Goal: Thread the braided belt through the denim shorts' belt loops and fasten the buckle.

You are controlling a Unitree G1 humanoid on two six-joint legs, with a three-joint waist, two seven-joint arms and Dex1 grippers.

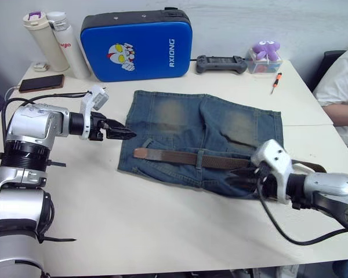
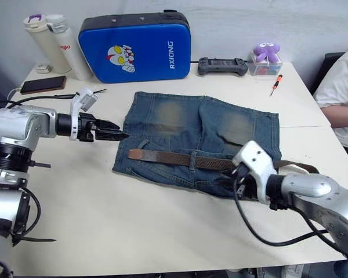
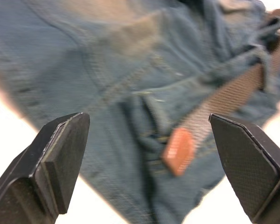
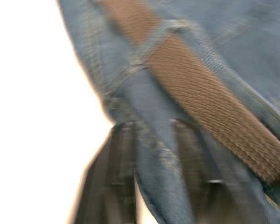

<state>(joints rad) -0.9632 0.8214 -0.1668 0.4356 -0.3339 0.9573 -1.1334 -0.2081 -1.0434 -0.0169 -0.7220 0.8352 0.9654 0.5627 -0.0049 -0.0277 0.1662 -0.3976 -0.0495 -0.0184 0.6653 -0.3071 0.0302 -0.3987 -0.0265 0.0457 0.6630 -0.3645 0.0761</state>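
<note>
The faded blue denim shorts (image 1: 203, 142) lie flat on the pale counter (image 1: 162, 231), the dark brown braided belt (image 1: 191, 157) along the waistband under a narrow denim belt loop (image 1: 200, 159). Threading looks partly done. The left pincer (image 1: 126, 134) hovers with fingers apart just beside the belt's tan leather tip (image 3: 178, 150); next it likely must grip that tip. The right pincer (image 2: 229, 175) is at the waistband edge; whether it is clamped on the denim I cannot tell. The buckle is hidden
</note>
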